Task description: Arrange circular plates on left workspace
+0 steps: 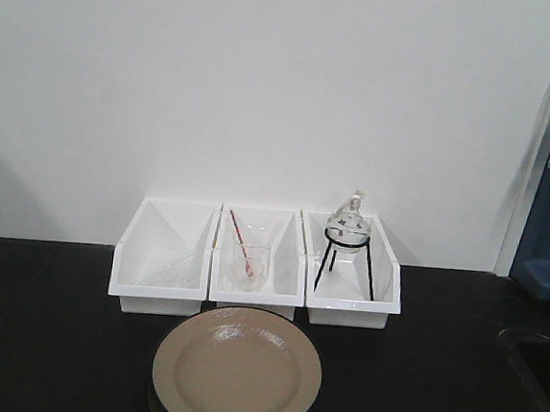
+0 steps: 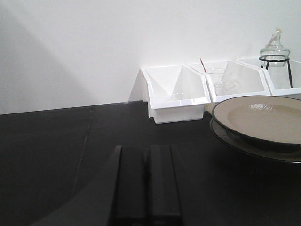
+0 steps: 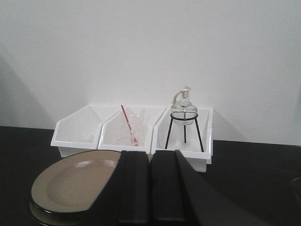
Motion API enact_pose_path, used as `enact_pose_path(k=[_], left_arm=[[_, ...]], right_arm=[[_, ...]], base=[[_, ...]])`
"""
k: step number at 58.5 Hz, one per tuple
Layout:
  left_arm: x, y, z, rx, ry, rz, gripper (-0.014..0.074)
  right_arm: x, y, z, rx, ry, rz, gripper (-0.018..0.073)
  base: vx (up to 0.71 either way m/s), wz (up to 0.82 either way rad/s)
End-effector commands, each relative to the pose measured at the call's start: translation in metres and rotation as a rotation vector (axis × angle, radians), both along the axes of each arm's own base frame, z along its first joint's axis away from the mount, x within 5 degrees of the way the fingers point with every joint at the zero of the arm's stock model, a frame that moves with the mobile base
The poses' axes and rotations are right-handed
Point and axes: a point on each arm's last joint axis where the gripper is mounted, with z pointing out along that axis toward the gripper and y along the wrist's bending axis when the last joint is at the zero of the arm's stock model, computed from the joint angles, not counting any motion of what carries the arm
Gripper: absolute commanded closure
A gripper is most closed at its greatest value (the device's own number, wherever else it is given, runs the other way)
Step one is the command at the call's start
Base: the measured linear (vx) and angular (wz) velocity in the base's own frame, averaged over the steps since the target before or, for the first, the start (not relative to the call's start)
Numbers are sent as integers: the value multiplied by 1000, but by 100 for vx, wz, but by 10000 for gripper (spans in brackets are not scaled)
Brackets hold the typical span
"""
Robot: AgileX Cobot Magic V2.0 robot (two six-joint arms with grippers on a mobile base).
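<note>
Two beige-tan round plates with dark rims lie stacked on the black benchtop, in front of the middle white bin. The stack also shows at the right of the left wrist view and at the lower left of the right wrist view. My left gripper is shut and empty, low over the bench to the left of the stack. My right gripper is shut and empty, just right of the stack. Neither gripper shows in the front view.
Three white bins stand against the wall: the left bin, the middle bin with glassware and a red-tipped rod, the right bin with a glass burner on a black tripod. A sunken sink basin lies at far right.
</note>
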Motion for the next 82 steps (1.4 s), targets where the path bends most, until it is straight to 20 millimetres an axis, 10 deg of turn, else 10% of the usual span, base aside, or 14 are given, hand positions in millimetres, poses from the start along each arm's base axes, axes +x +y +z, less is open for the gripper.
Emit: enact_pose_path(k=[1,43,82], left_arm=[[-1,0,4,-18,-78,1,596],[-1,0,4,-18,-78,1,596],[-1,0,4,-19,-78,1,596]], right_arm=[[0,-1,10,13,-24,-11,559],[1,-3,-10,-130,131,-34,559],[-26,-23,-72,-92,-182,-277,559]], base=[[0,0],[0,0],[0,0]])
